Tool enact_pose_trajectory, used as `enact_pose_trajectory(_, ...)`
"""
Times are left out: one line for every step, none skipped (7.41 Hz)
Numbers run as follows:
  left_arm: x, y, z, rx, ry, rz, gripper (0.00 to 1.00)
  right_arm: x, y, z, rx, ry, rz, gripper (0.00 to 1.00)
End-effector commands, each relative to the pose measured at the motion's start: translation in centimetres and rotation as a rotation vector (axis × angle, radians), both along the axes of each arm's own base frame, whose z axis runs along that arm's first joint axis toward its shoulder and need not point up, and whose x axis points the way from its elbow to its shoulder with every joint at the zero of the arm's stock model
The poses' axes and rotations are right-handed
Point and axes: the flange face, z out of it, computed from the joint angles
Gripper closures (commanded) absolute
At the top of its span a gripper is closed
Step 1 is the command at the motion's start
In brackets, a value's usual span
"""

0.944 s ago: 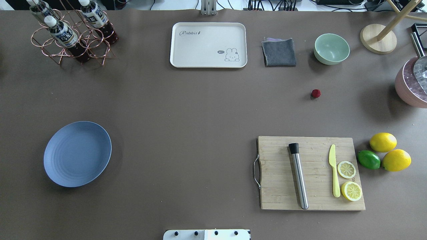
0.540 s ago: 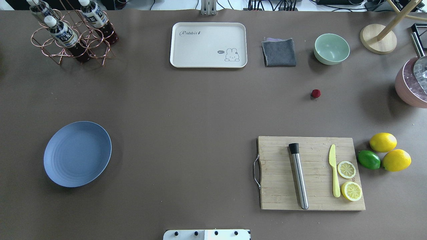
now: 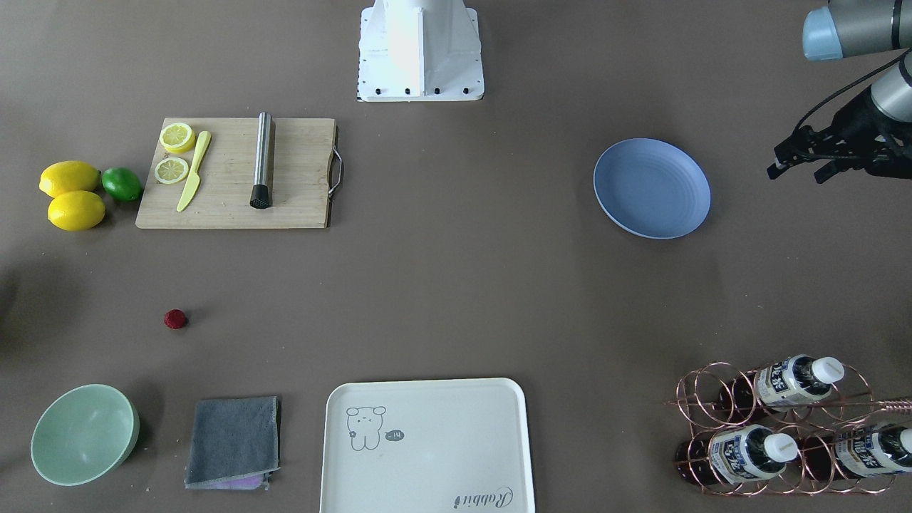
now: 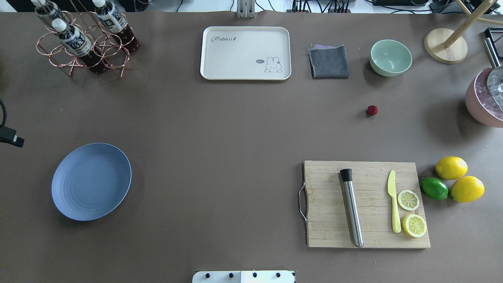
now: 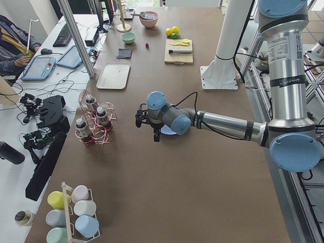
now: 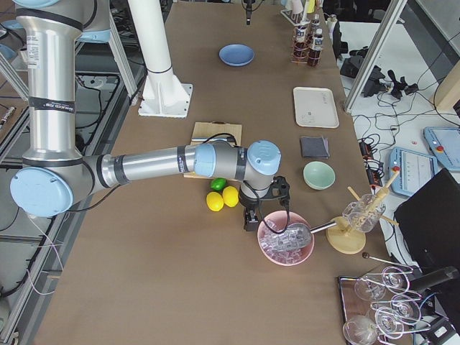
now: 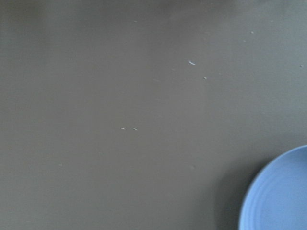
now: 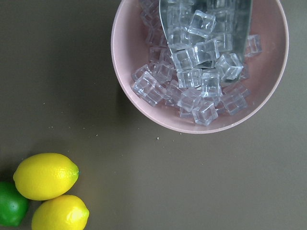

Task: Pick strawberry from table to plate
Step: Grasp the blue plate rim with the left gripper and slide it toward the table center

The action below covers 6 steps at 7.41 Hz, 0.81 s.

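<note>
The strawberry [image 4: 372, 110] is a small dark-red berry lying alone on the table [image 4: 235, 129], right of centre, also seen in the front view [image 3: 174, 318]. The blue plate [image 4: 91, 181] sits at the near left with nothing on it. My left gripper [image 3: 794, 174] hovers beyond the plate's outer side, fingers apart and holding nothing; its wrist view shows only bare table and the plate's rim [image 7: 280, 196]. My right gripper [image 6: 251, 215] hangs above the table between the lemons and the ice bowl, far from the strawberry; it is open.
A bamboo board [image 4: 365, 204] holds a steel muddler, a yellow knife and lemon slices. Two lemons and a lime [image 4: 434, 188] lie beside it. A pink ice bowl [image 4: 485, 102], mint bowl [image 4: 390, 57], grey cloth [image 4: 328, 62], cream tray [image 4: 245, 53] and bottle rack [image 4: 84, 41] line the far side.
A dark tip of my left gripper has come into the overhead view at the left edge, above the plate. The strawberry and plate have not moved.
</note>
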Motion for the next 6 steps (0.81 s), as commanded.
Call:
enact_pose_trajectory(7.9,2.0,0.4,0.019,-0.032,0.005,0.03,-0.1,0.0,0.1,0.008,-0.002,-0.003,0.0)
enact_pose_trajectory(9.7,1.8,1.4,0.009,-0.017,-0.001,0.03,-0.1,0.2,0.5,-0.002,-0.003,-0.002,0.0)
enact_pose_trajectory(9.9,1.9,2.8,0.018,-0.006,-0.001,0.04,-0.2,0.3,0.7,-0.007,-0.005,-0.002,0.0)
enact_pose_trajectory(10.9,2.4,4.2,0.006,0.0,0.007,0.07,-0.4,0.4,0.8,-0.012,-0.017,-0.003,0.0)
enact_pose_trajectory(11.7,2.9,4.5,0.002,0.005,0.015,0.11,-0.4,0.4,0.8,-0.012,-0.017,-0.005,0.0)
enact_pose_trajectory(12.5,3.4,4.9,0.011,-0.009,0.022,0.15,-0.6,0.4,0.8,-0.012,-0.022,-0.008,0.0)
